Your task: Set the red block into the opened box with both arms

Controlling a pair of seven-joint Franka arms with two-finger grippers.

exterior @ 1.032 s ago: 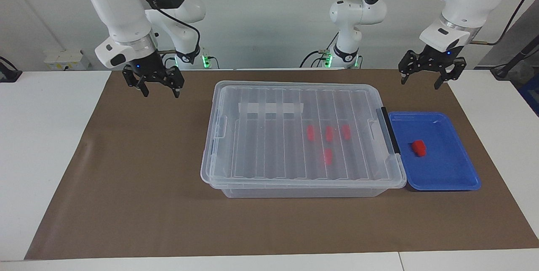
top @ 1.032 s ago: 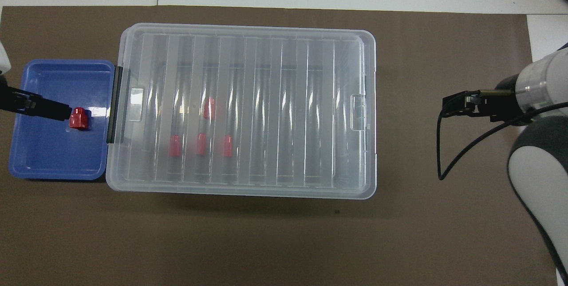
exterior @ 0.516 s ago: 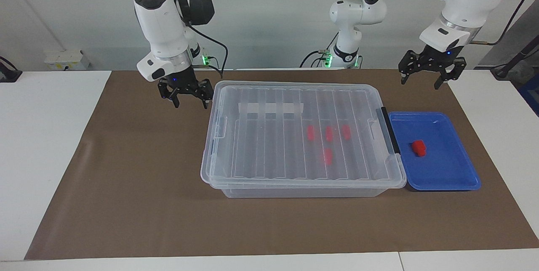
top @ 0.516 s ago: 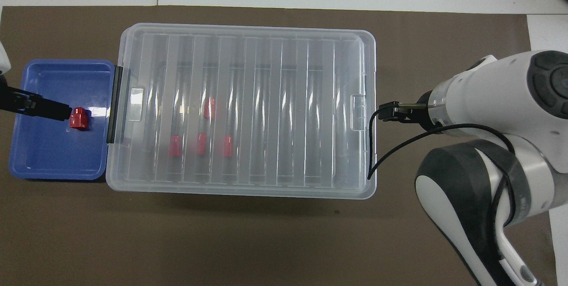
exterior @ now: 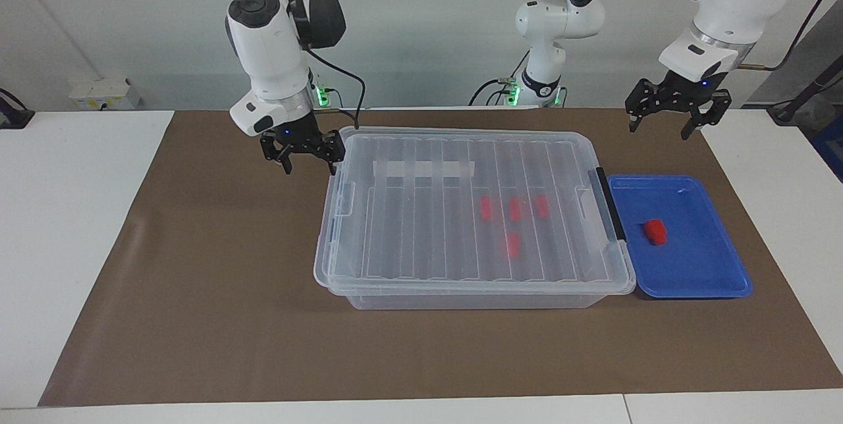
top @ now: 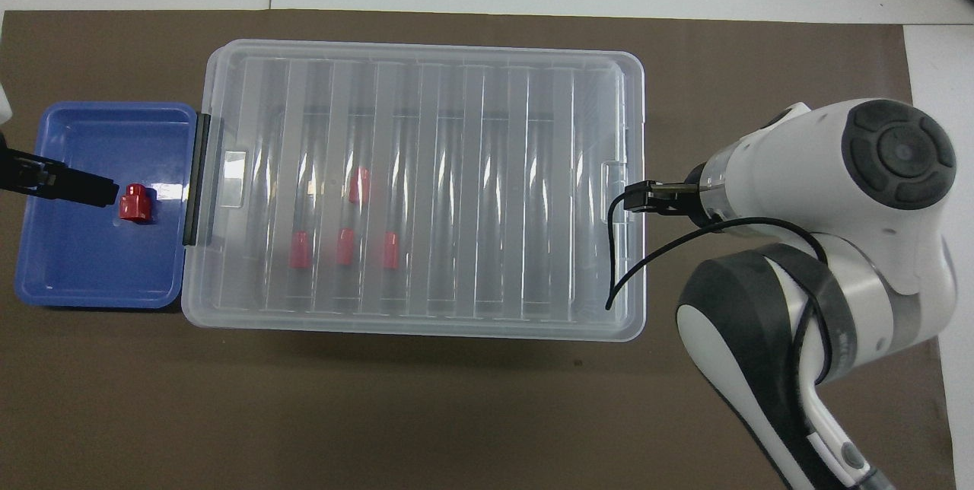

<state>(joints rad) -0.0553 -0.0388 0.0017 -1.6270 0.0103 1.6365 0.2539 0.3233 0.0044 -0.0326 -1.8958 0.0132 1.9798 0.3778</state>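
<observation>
A red block point(exterior: 654, 231) point(top: 135, 203) lies alone in the blue tray point(exterior: 698, 272) point(top: 91, 277). The box point(exterior: 428, 239) point(top: 456, 132) is a clear bin with its ribbed lid lying on it and a black latch point(exterior: 609, 203) point(top: 194, 178) at the tray end. Several more red blocks point(exterior: 514, 210) point(top: 345, 246) show through the lid. My right gripper point(exterior: 309, 166) point(top: 635, 197) hangs open just off the box's end toward the right arm, well above lid height. My left gripper point(exterior: 658, 129) point(top: 76, 187) stands open and empty, high over the tray's robot-side edge.
A brown mat point(exterior: 197, 279) covers the white table under the box and tray. The tray sits against the box's latch end. A clear lid clip point(exterior: 346, 199) point(top: 612, 193) sits at the box's end by the right gripper. The right arm's cable drapes over that corner.
The right arm has swung in from its end of the table and lowered, bringing its open gripper to the box's end. The left arm has held still.
</observation>
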